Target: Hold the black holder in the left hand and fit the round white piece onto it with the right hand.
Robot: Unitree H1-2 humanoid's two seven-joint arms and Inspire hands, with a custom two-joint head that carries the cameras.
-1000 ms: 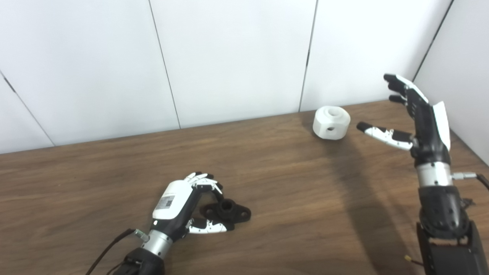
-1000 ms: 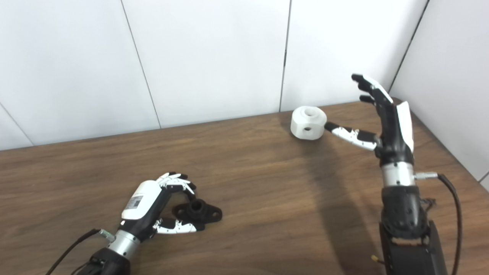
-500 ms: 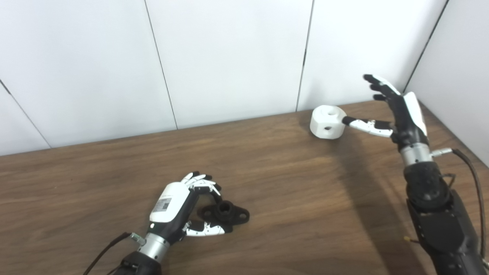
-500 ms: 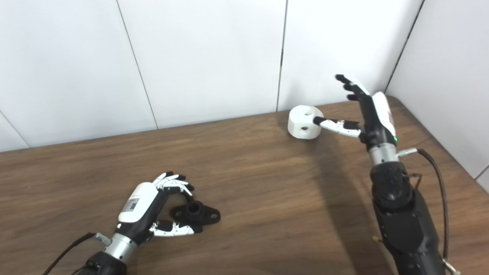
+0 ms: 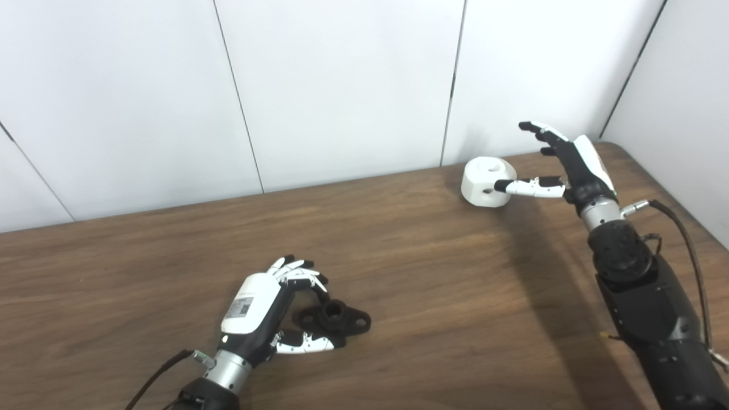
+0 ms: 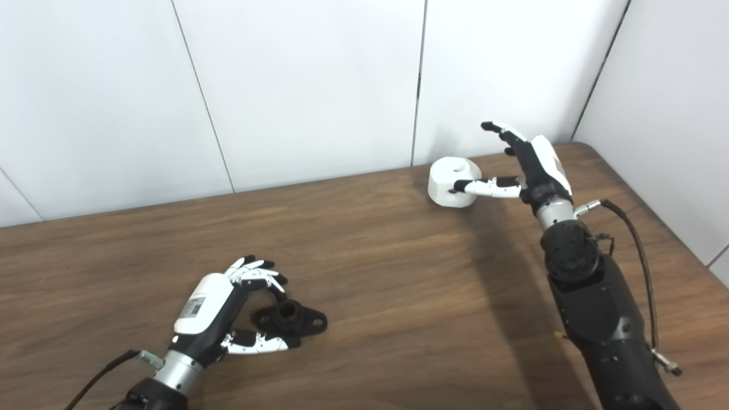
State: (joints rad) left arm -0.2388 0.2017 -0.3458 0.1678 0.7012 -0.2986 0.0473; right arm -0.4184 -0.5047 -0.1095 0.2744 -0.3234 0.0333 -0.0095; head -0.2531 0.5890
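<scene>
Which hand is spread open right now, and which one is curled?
The right hand is spread open beside the white piece; the left hand curls around the black holder.

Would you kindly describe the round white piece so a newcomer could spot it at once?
Look to the wooden table's far right, near the white wall. The round white piece sits there, by the open right hand: a stubby plastic cylinder with holes, the table's only white object.

Bright even light; soft shadows on table (image 5: 398, 245); sharp pics.
</scene>
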